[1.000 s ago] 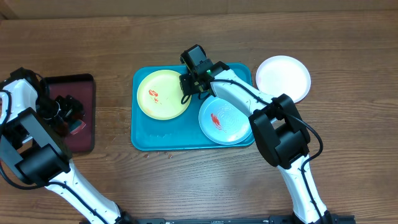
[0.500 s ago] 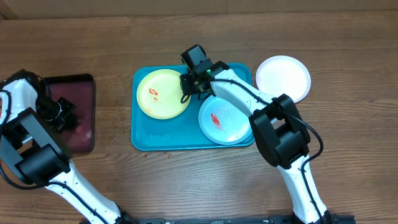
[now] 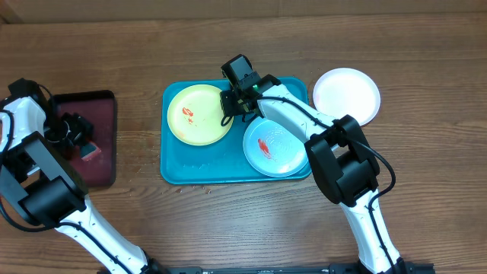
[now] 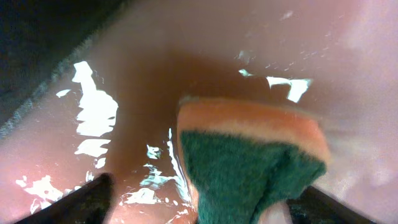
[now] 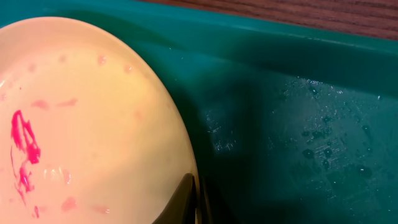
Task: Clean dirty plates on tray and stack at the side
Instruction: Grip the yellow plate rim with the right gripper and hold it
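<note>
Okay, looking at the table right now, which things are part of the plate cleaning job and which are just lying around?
Part of the job: yellow plate and blue plate, both red-smeared, on the blue tray; white plate beside it; sponge.
Lying about: dark red tray under the sponge; small specks before the blue tray.

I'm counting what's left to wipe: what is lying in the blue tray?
The yellow plate and the blue plate, both red-smeared, lie in the tray. The right arm hides the tray floor under it.
</note>
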Available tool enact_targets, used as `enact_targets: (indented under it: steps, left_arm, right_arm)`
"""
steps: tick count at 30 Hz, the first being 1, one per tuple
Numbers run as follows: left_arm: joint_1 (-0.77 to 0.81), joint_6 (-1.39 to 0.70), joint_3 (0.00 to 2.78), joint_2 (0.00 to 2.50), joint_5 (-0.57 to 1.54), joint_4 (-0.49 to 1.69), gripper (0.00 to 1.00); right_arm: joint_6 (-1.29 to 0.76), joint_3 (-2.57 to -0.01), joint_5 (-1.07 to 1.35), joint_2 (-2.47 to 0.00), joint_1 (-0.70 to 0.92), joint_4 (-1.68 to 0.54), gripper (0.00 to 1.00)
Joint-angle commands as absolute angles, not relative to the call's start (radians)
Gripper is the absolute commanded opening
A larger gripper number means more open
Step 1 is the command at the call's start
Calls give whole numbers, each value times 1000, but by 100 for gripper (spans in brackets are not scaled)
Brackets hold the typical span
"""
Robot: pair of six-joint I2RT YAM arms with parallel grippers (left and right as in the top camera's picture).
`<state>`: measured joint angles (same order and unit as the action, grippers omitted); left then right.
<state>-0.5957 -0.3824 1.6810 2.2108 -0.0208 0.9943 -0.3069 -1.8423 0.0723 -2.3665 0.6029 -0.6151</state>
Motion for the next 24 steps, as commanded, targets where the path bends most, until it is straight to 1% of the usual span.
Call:
enact_targets:
  steps: [1, 2, 3, 5, 6, 7, 8, 11, 12, 13, 14, 15, 24]
  left_arm:
    - [-589, -339, 1704, 2231, -55, 977, 63]
    - [-589, -336, 1704, 2231, -56, 968, 52]
    - [-589, -336, 1704, 2231, -56, 961, 45]
    - [-589, -336, 1704, 2231, -55, 947, 35]
    - [-589, -336, 1704, 2231, -55, 941, 27]
    - [-588, -336, 1704, 2231, -55, 936, 11]
    - [-588, -336, 1704, 2231, -55, 934, 5]
    - [-588, -336, 1704, 2231, -55, 934, 5]
    - [-589, -336, 1704, 2231, -55, 934, 9]
    - [-589, -336, 1704, 2231, -55, 937, 32]
    - [-588, -336, 1704, 2231, -55, 941, 68]
    - [-588, -336, 1704, 2231, -55, 946, 100]
    - [-589, -335, 1704, 2231, -56, 963, 100]
  right_arm:
    - [-308, -1830, 39, -2387, 601, -639, 4]
    - [-308, -1830, 39, -2387, 602, -637, 4]
    - [-308, -1830, 39, -2387, 602, -634, 4]
    - [-309, -1829, 39, -2387, 602, -628, 4]
    - [-309, -1825, 39, -2387, 602, -621, 4]
    - [-309, -1821, 39, -2387, 602, -614, 4]
    - [-309, -1818, 39, -2387, 602, -608, 4]
    - [-309, -1803, 38, -2388, 602, -595, 4]
    - [-309, -1800, 38, -2388, 602, -592, 4]
    - [-309, -1800, 38, -2388, 602, -591, 4]
    - [-309, -1799, 38, -2388, 602, -589, 4]
    - [-309, -1799, 38, -2388, 602, -586, 4]
    - [-308, -1799, 38, -2388, 602, -581, 4]
